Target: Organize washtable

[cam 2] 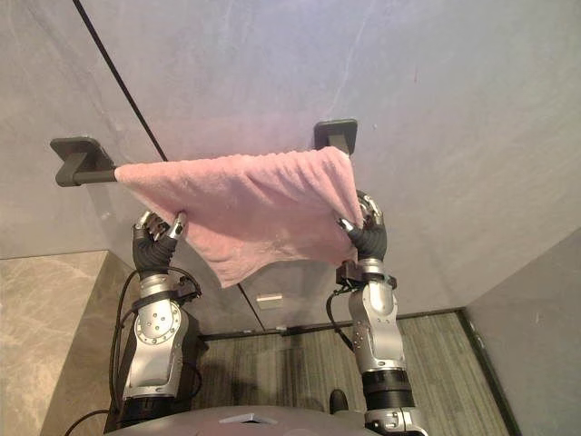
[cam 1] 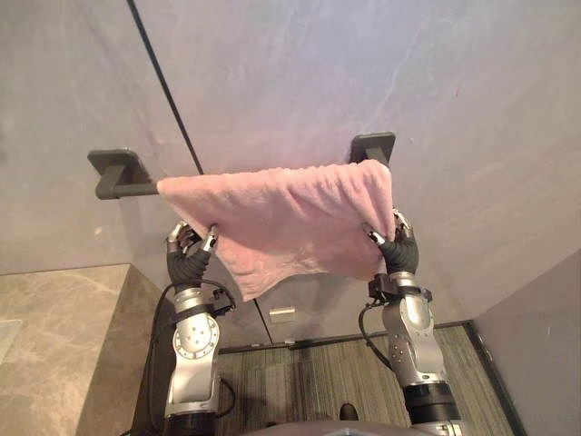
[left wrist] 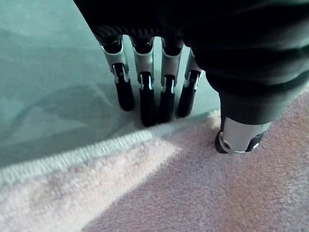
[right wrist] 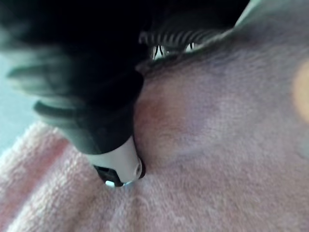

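Observation:
A pink towel (cam 1: 290, 213) hangs over a dark wall-mounted bar (cam 1: 127, 189), covering most of it up to the right bracket (cam 1: 372, 145). My left hand (cam 1: 191, 247) is raised under the towel's lower left edge. Its fingers (left wrist: 147, 104) are straight, their tips at the hem (left wrist: 72, 157), and its thumb (left wrist: 239, 135) rests on the cloth. My right hand (cam 1: 398, 247) is up at the towel's right edge. Its thumb (right wrist: 118, 166) presses on the front of the towel (right wrist: 217, 145), the fingers lie behind the cloth, and the hand is open around the edge.
A marble counter (cam 1: 54, 336) lies at the lower left. A dark seam (cam 1: 168, 91) runs down the grey wall behind the bar. Low on the wall sits a small white plate (cam 1: 281, 314), above a striped floor (cam 1: 309, 372). A side wall (cam 1: 545, 354) closes in at the lower right.

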